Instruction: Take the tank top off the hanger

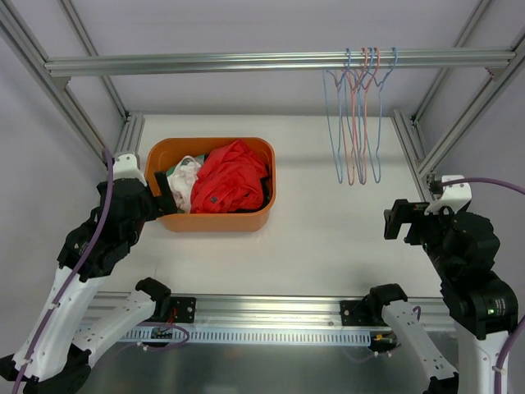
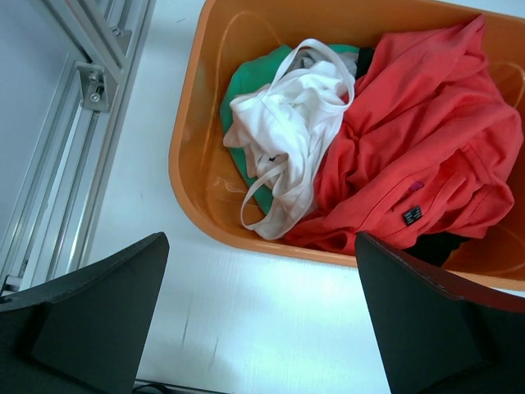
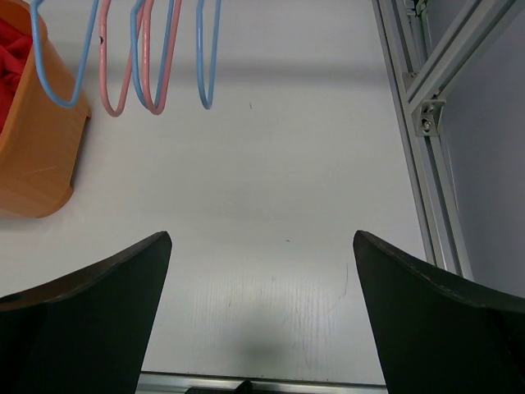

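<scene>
Well, down low in the top view we see our two arms. Our left tool (image 1: 161, 195) sits at the left middle of the frame, right by the left end of the orange tub (image 1: 246, 220). Its two fingers (image 2: 90, 320) are spread wide apart and hold nothing. Our right tool (image 1: 397, 220) is at the right middle, over the white counter (image 1: 328, 238). Its fingers (image 3: 82, 320) are spread wide too, and they hold nothing.

A bit farther back, the tub stands on the counter, left of the middle. Inside it, on the left side, we see the white tank top (image 2: 287, 139), all crumpled, with its straps looping. It lies on a green cloth (image 2: 250, 78) and touches a big red cloth (image 2: 410, 139) that fills the right side.

Farthest back, at the upper right of the frame, blue and pink hangers (image 1: 357, 123) hang from the silver rail (image 1: 205, 63). The tank top is well apart from them.
</scene>
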